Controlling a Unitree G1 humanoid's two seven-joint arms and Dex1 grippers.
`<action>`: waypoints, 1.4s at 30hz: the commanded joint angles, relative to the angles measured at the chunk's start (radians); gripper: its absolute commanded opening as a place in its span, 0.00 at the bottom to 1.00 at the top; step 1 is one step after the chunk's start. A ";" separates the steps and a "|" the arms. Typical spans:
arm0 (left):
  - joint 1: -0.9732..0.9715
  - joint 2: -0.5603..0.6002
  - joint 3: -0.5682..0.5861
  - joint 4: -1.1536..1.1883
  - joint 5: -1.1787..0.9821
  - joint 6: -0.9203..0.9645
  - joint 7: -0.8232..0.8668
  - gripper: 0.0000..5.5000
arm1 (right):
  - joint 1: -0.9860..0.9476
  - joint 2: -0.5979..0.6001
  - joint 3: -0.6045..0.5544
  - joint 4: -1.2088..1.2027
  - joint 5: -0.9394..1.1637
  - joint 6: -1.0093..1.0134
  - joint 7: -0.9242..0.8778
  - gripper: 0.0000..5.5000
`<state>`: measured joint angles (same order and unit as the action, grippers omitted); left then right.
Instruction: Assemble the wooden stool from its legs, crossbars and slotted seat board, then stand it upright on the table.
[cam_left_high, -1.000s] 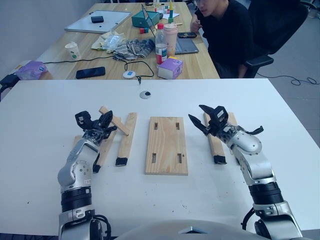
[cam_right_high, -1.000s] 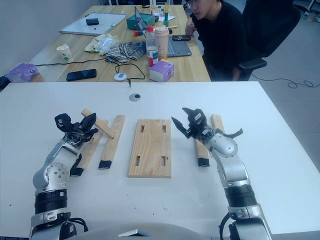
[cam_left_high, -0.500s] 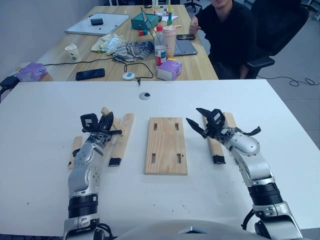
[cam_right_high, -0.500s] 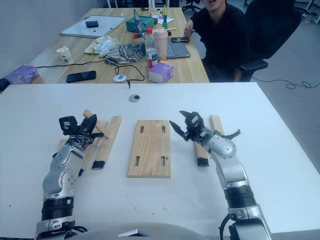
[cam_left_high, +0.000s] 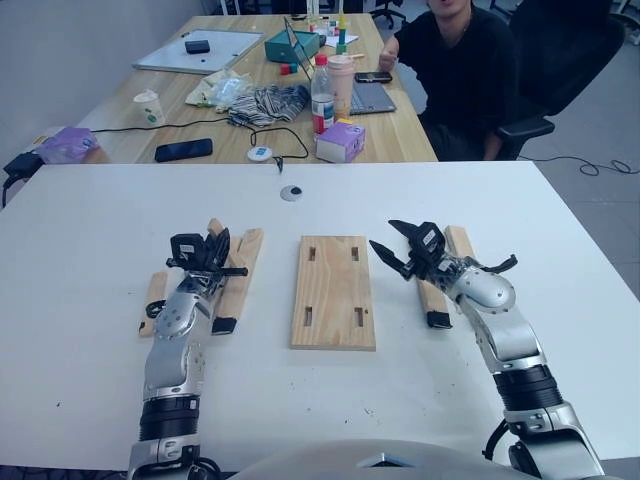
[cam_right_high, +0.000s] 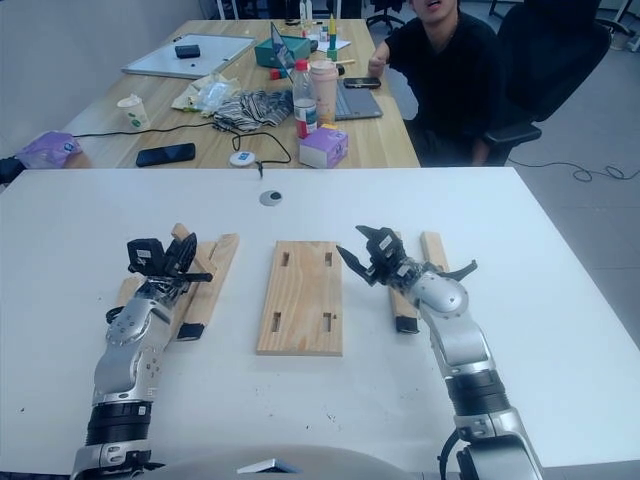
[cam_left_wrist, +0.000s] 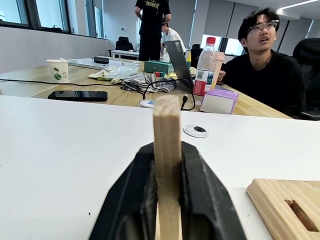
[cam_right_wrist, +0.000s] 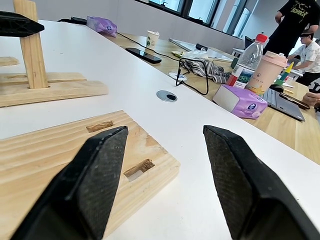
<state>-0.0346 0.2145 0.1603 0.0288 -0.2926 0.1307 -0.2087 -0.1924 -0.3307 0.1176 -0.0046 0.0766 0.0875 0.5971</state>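
The slotted seat board (cam_left_high: 333, 290) lies flat in the middle of the white table (cam_left_high: 90, 230). Left of the board, the left gripper (cam_left_high: 222, 258) is clamped on a wooden crossbar (cam_left_wrist: 166, 130) held on end, over the legs (cam_left_high: 243, 262) lying there. At the board's right edge the right gripper (cam_left_high: 385, 238) hovers, fingers spread wide. More legs (cam_left_high: 434, 297) lie just right of it.

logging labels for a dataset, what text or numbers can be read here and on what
Water bottle label: print, too blurred to read.
Paper cup: green mark, not legible.
Purple box: nothing legible.
Seat board, wooden piece in left gripper: no text.
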 joint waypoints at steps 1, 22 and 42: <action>0.099 0.020 -0.081 0.177 0.058 0.117 -0.062 0.07 | -0.018 -0.015 0.000 0.006 -0.011 -0.013 0.000 0.51; -0.029 0.077 -0.126 0.442 0.011 -0.044 -0.305 0.07 | -0.062 -0.014 0.009 0.056 -0.022 -0.049 0.007 0.51; -0.063 0.037 -0.273 0.579 0.127 -0.120 -0.286 0.07 | -0.058 -0.004 0.016 0.069 -0.024 -0.052 0.003 0.51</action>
<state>-0.2824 0.2688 -0.0314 0.4383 -0.2562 -0.1385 -0.4830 -0.2526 -0.3281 0.1239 0.0703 0.0683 0.0437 0.6042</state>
